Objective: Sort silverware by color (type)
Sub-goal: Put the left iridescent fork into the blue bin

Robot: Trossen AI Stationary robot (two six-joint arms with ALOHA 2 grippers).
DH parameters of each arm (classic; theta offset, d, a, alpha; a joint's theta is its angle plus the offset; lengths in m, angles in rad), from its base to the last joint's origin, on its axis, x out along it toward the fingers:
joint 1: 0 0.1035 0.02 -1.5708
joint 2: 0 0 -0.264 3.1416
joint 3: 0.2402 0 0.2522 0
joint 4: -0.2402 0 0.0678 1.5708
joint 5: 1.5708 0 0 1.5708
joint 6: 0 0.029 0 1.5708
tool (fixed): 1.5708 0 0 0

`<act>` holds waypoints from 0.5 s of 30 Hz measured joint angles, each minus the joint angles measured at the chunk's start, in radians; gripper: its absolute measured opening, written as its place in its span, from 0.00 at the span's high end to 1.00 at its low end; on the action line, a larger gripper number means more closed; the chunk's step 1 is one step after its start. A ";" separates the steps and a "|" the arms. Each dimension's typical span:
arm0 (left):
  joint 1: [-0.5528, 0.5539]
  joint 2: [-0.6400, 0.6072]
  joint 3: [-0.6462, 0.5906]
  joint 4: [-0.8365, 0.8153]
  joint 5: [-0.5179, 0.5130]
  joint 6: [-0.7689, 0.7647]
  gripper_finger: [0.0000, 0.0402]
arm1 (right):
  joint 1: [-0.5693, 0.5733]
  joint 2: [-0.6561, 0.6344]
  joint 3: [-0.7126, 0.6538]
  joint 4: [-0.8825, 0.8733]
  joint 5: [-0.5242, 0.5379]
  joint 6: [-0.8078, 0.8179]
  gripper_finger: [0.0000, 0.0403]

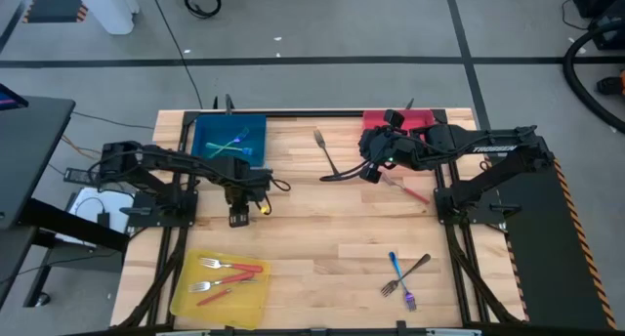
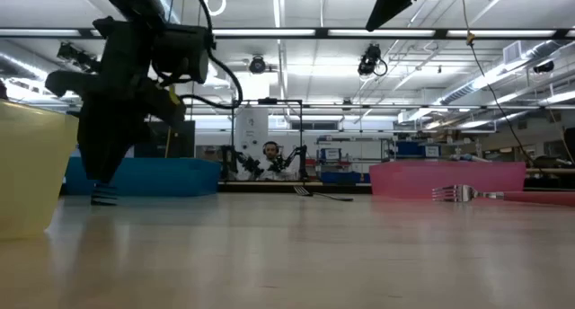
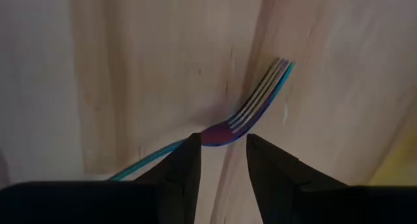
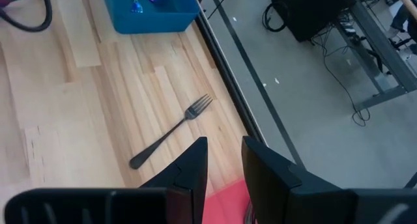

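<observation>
An iridescent blue-purple fork (image 3: 251,107) lies flat on the wooden table. My left gripper (image 3: 223,152) points down over it, open, with one finger on each side of the fork's neck; the handle runs off behind one finger. In the high view this gripper (image 1: 237,217) hides the fork, near the blue tray (image 1: 207,152), which holds iridescent pieces. My right gripper (image 4: 225,162) hovers open and empty, high by the red tray (image 1: 422,118). A dark fork (image 4: 171,138) lies on the table beyond it.
The yellow tray (image 1: 187,295) at the near left holds red-handled forks. A red-handled piece (image 1: 410,189) lies beside the right arm. A blue fork (image 1: 395,273) and a dark fork (image 1: 418,268) lie crossed at the near right. The dark fork (image 1: 322,144) beyond my right gripper lies at the far middle.
</observation>
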 joint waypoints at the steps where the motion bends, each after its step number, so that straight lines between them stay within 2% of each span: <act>1: -0.005 0.015 0.000 0.000 0.000 0.000 0.69 | 0.000 0.000 0.000 -0.003 -0.004 0.000 0.74; 8: -0.020 0.088 0.005 -0.001 -0.005 0.000 0.69 | 0.000 0.000 0.000 -0.008 -0.021 0.000 0.74; 15: -0.015 0.103 0.004 0.008 -0.030 -0.004 0.69 | 0.000 0.000 0.000 -0.009 -0.021 0.000 0.74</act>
